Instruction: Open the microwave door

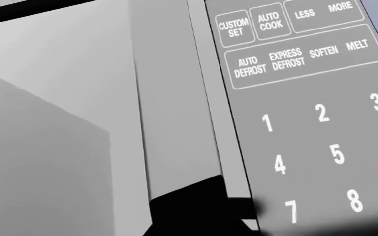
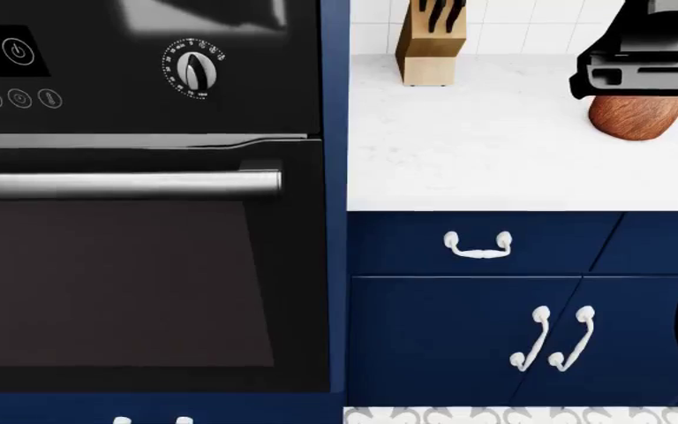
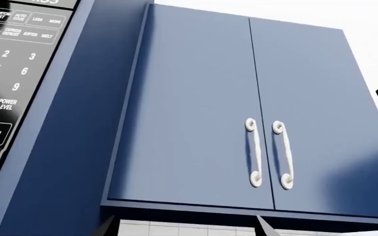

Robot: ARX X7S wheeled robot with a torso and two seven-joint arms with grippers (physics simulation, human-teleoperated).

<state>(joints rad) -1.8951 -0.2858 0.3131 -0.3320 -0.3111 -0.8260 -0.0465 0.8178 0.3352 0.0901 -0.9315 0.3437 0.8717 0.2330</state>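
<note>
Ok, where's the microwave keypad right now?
The microwave keypad fills the left wrist view, close up, just beside the door's edge strip. The right wrist view also catches it, next to the blue wall cabinet; the head view misses it.

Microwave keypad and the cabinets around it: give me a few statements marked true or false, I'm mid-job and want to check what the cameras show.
1. The left wrist view shows the microwave keypad close up, with AUTO DEFROST above the digits. True.
2. The upper cabinet beside the microwave has its two doors wide open. False: both doors are shut, white handles side by side.
3. A knife block stands on the white counter. True.
4. The oven door in the head view hangs open. False: it is shut, its bar handle across the top.
5. The drawer below the counter is red. False: it is dark blue.
</note>
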